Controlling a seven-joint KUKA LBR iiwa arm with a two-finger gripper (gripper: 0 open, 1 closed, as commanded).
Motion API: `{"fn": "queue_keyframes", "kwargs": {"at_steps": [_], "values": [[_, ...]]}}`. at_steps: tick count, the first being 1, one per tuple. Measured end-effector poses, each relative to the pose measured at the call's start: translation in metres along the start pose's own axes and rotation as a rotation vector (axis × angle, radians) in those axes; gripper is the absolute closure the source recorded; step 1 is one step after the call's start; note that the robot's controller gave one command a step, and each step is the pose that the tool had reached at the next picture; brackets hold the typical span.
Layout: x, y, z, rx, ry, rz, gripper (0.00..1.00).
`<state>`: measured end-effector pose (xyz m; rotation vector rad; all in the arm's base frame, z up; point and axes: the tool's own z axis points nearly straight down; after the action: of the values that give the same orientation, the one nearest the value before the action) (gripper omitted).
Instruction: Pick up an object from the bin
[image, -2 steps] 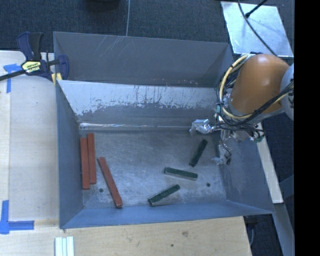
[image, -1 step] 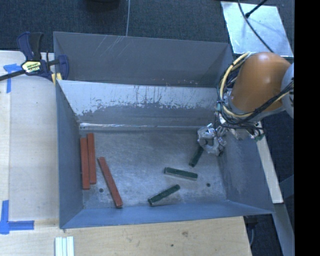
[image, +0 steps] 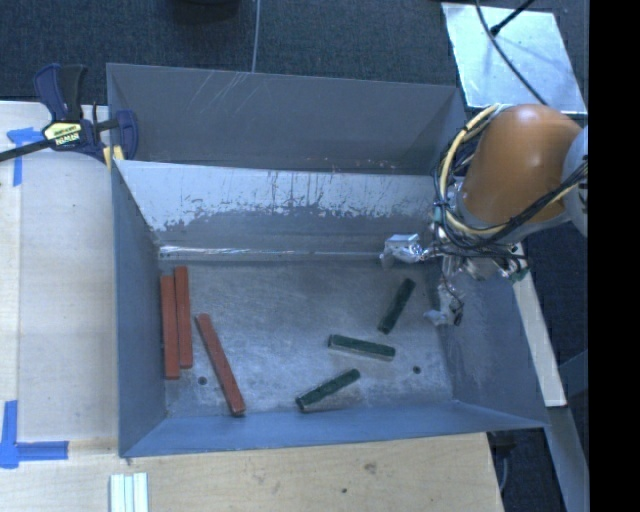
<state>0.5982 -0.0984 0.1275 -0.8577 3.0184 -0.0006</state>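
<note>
Camera view: orange-capped arm (image: 515, 165) is leaning over the bin's (image: 135, 330) right wall, gripper (image: 447, 305), its spread untellable, hanging just beside a dark green stick (image: 396, 306); bare floor lying leftward.

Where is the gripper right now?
In the camera view, the gripper is at the right side of the bin, by its right wall, just right of the tilted dark green stick and apart from it.

three bars (image: 184, 320) left in the bin (image: 300, 200), three blocks (image: 362, 347) right of centre
</note>
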Motion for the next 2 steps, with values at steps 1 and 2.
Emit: {"fn": "queue_keyframes", "kwargs": {"at_steps": [1,2], "values": [[-0.0076,-0.0101,0.0609,-0.004,0.004,-0.027,0.00],[-0.0092,-0.0111,0.0562,0.000,-0.002,-0.026,1.00]]}}
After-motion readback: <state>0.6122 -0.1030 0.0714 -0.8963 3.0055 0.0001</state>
